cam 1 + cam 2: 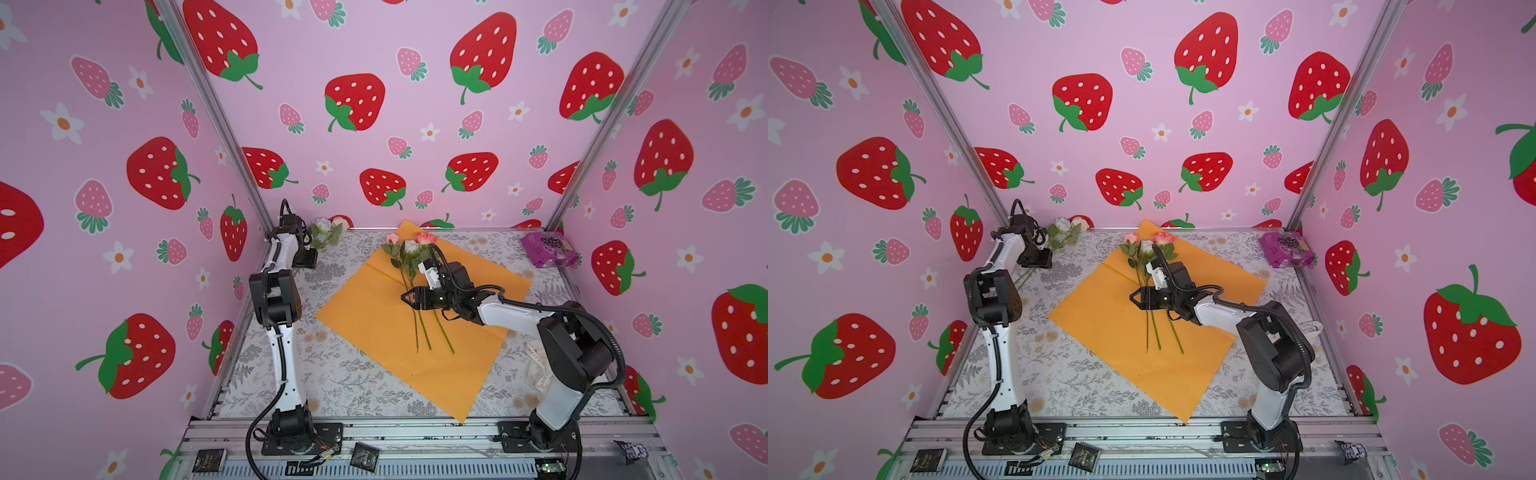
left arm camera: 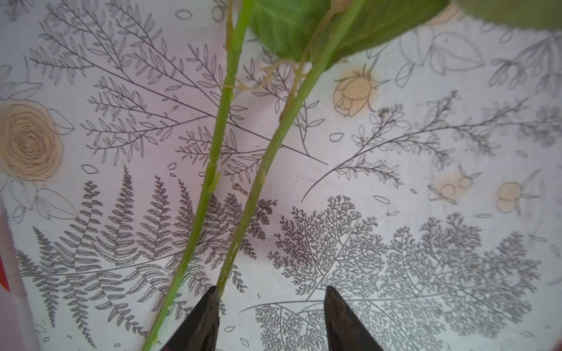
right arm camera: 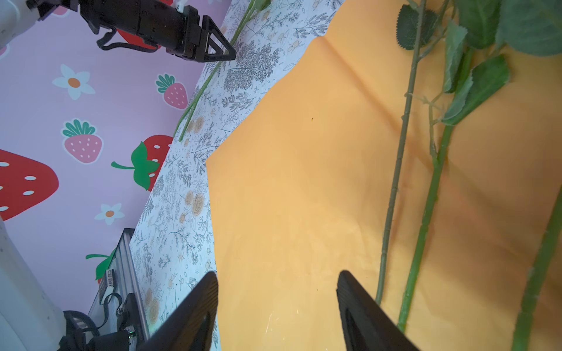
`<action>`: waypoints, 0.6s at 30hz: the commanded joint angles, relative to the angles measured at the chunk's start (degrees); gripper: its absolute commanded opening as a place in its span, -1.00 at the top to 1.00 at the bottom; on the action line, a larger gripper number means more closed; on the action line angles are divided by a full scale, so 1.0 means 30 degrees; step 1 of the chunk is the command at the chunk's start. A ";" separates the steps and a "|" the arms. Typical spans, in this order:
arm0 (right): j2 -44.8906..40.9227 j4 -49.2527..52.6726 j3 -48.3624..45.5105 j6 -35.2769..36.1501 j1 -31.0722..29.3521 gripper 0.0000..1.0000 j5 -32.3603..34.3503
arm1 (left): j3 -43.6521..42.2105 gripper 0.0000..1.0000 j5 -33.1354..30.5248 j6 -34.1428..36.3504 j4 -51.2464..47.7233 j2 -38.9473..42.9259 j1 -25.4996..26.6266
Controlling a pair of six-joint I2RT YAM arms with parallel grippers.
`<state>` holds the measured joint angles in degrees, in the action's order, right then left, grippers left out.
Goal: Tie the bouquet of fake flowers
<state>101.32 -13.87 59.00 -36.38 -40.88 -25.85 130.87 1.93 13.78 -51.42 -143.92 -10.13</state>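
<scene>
Three fake roses (image 1: 409, 249) (image 1: 1146, 249) with pink and white heads lie on the orange wrapping paper (image 1: 374, 332) (image 1: 1108, 328), their stems (image 3: 425, 197) pointing toward the front. My right gripper (image 1: 409, 297) (image 1: 1137, 299) (image 3: 276, 279) hovers open just above those stems, nothing between its fingers. Two more roses (image 1: 328, 228) (image 1: 1065, 227), white and peach, lie at the back left corner off the paper. My left gripper (image 1: 307, 258) (image 1: 1040, 259) (image 2: 272, 291) stands open over their stems (image 2: 219, 146); one stem runs right alongside one finger (image 2: 203, 319).
A purple packet (image 1: 548, 249) (image 1: 1285, 249) lies at the back right corner. A pale ribbon strip (image 1: 538, 365) sits by the right arm's base. The floral table cover (image 1: 332, 374) is bounded by pink strawberry walls (image 1: 124, 208) on three sides.
</scene>
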 commanded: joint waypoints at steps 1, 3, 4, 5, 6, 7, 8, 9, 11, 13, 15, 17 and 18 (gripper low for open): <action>0.0268 -0.0300 0.0574 0.0012 -0.0112 -0.31 -0.0302 | 0.0390 -0.14 -0.0234 0.0532 0.0215 0.0158 -0.0136; 0.0312 -0.0329 0.0591 -0.0026 -0.0112 -0.31 -0.0291 | 0.0585 -0.15 -0.0398 0.0504 0.0118 -0.0092 -0.0124; 0.0379 -0.0328 0.0627 -0.0055 -0.0112 -0.31 -0.0342 | 0.0604 -0.15 -0.0439 0.0504 0.0132 -0.0209 -0.0161; 0.0400 -0.0328 0.0623 -0.0060 -0.0112 -0.31 -0.0400 | 0.0680 -0.15 -0.0322 0.0532 0.0030 -0.0322 -0.0150; 0.0423 -0.0329 0.0656 -0.0088 -0.0112 -0.31 -0.0436 | 0.0751 -0.15 -0.0154 0.0588 -0.0081 -0.0445 -0.0177; 0.0475 -0.0328 0.0642 -0.0090 -0.0110 -0.31 -0.0437 | 0.0754 -0.15 -0.0147 0.0541 -0.0145 -0.0548 -0.0190; 0.0472 -0.0343 0.0651 -0.0086 -0.0109 -0.31 -0.0440 | 0.0733 -0.14 -0.0023 0.0548 -0.0228 -0.0641 -0.0193; 0.0455 -0.0301 0.0641 -0.0062 -0.0092 -0.31 -0.0437 | 0.0734 -0.12 0.0152 0.0612 -0.0357 -0.0704 -0.0195; 0.0475 -0.0219 0.0694 -0.0016 -0.0098 -0.31 -0.0379 | 0.0736 -0.09 0.0376 0.0690 -0.0497 -0.0770 -0.0190; 0.0470 -0.0211 0.0718 -0.0030 -0.0092 -0.31 -0.0401 | 0.0655 -0.09 0.0568 0.0808 -0.0627 -0.0834 -0.0197; 0.0463 -0.0211 0.0667 -0.0060 -0.0096 -0.31 -0.0436 | 0.0657 -0.08 0.0644 0.0936 -0.0806 -0.0964 -0.0193; 0.0475 -0.0183 0.0677 -0.0060 -0.0097 -0.31 -0.0461 | 0.0724 -0.08 0.0560 0.0968 -0.0813 -0.1137 -0.0197; 0.0402 -0.0160 0.0643 -0.0031 -0.0112 -0.31 -0.0459 | 0.0886 -0.08 0.0477 0.1015 -0.0974 -0.1318 -0.0197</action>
<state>102.06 -14.09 59.75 -36.38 -40.88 -26.59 131.26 2.63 15.05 -51.44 -145.18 -10.50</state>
